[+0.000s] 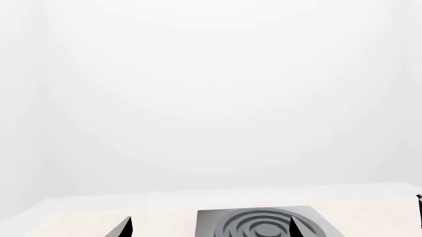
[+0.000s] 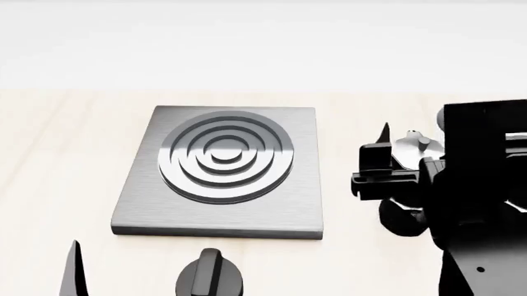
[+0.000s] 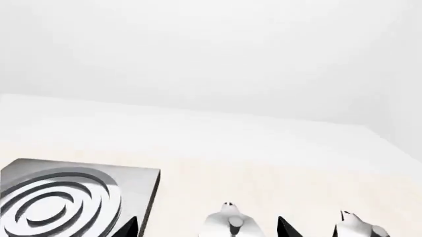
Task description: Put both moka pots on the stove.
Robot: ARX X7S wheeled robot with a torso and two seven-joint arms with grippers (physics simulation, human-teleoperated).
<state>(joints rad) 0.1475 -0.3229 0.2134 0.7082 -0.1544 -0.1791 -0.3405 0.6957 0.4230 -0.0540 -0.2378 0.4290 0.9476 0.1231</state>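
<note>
The stove (image 2: 222, 172) is a grey square plate with dark rings, lying mid-table; it also shows as the stove (image 3: 66, 202) and the stove (image 1: 264, 222). In the right wrist view, one moka pot (image 3: 231, 224) shows only its silver lid and knob. It sits between the spread fingers of my right gripper (image 3: 207, 228), which is open and not touching it. A second moka pot (image 3: 356, 227) stands just beyond one fingertip. In the head view, the first pot's lid (image 2: 411, 145) peeks out beside the right arm. My left gripper (image 1: 209, 229) is open and empty, short of the stove.
A squat round black knob (image 2: 210, 274) sits on the table just in front of the stove's near edge. One left fingertip (image 2: 73, 271) shows at the lower left. The bulky black right arm (image 2: 477, 203) hides the table's right side. A white wall lies behind the table.
</note>
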